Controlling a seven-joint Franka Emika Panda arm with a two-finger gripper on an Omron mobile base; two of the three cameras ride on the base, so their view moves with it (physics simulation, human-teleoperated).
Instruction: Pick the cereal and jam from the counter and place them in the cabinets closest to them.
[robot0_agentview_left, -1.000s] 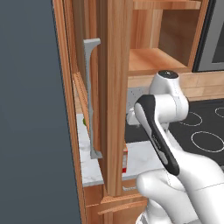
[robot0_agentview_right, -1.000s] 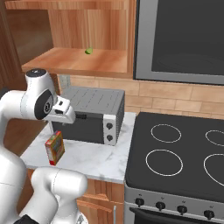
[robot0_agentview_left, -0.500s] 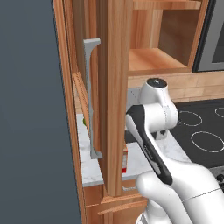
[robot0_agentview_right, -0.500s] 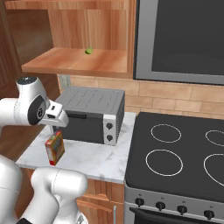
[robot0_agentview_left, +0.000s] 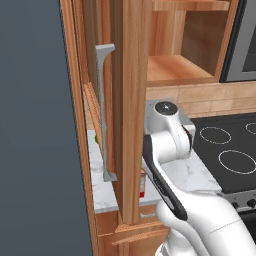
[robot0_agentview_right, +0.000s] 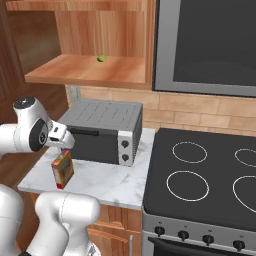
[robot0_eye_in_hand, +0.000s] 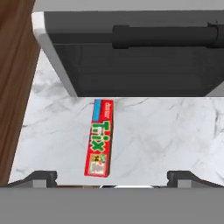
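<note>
The cereal (robot0_agentview_right: 62, 169) is a small red box standing upright on the marbled counter (robot0_agentview_right: 107, 182), just left of and in front of the toaster oven. In the hand view the cereal (robot0_eye_in_hand: 99, 138) appears from above, a narrow red face with green print. My gripper (robot0_agentview_right: 64, 144) hangs right above it, pointing down. Its jaws (robot0_eye_in_hand: 113, 176) are open wide with nothing between them, and the box lies slightly left of their middle. The wall cabinet's open shelf (robot0_agentview_right: 85, 70) is above the oven. A red sliver of the cereal (robot0_agentview_left: 142, 185) peeks past the cabinet door. The jam is out of view.
A grey toaster oven (robot0_agentview_right: 102, 130) stands close behind the box. The black stovetop (robot0_agentview_right: 200, 175) lies to the right, with the microwave (robot0_agentview_right: 205, 45) above it. A small green fruit (robot0_agentview_right: 101, 58) sits on the shelf. An open cabinet door (robot0_agentview_left: 132, 110) with a grey bar handle (robot0_agentview_left: 105, 110) stands edge-on at left.
The arm has swung left and dipped, carrying the hand from in front of the toaster oven to above the cereal. The jaws have stayed open.
</note>
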